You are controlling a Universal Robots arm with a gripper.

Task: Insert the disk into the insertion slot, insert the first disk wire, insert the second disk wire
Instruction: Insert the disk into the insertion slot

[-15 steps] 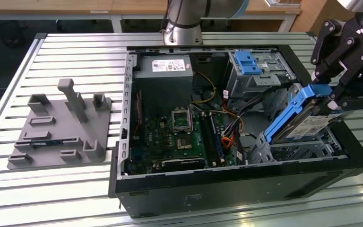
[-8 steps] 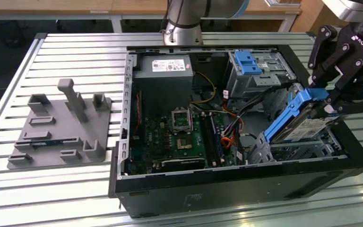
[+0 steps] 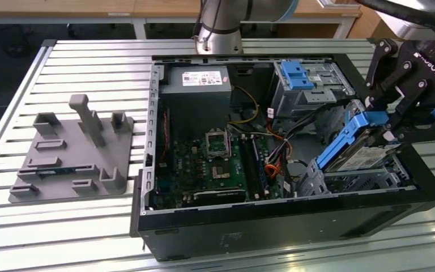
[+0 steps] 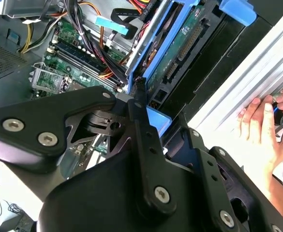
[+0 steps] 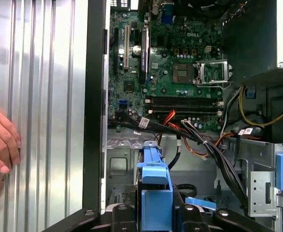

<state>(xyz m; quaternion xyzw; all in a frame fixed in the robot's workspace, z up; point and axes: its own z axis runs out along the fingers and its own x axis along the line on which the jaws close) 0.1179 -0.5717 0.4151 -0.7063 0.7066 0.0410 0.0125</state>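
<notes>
Beneath me stretches a table point(image 3: 66, 62) of ribbed silver slats, glaring white where the light strikes (most along its near edge). Behind it stand pale wooden desks point(image 3: 74, 7) on white legs point(image 3: 136, 27), with dark floor point(image 3: 89, 31) under them.

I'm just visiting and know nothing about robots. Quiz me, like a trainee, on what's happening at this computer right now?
1. True or false: the disk lies flat, fully inside the insertion slot.
2. What does the gripper clamp? A) a wire B) the disk's blue frame C) nothing
3. Fill in: a person's hand rests on the ___ beside the computer case.
Key: 1 false, it hangs tilted over the slot; 2 B; 3 table.
</notes>
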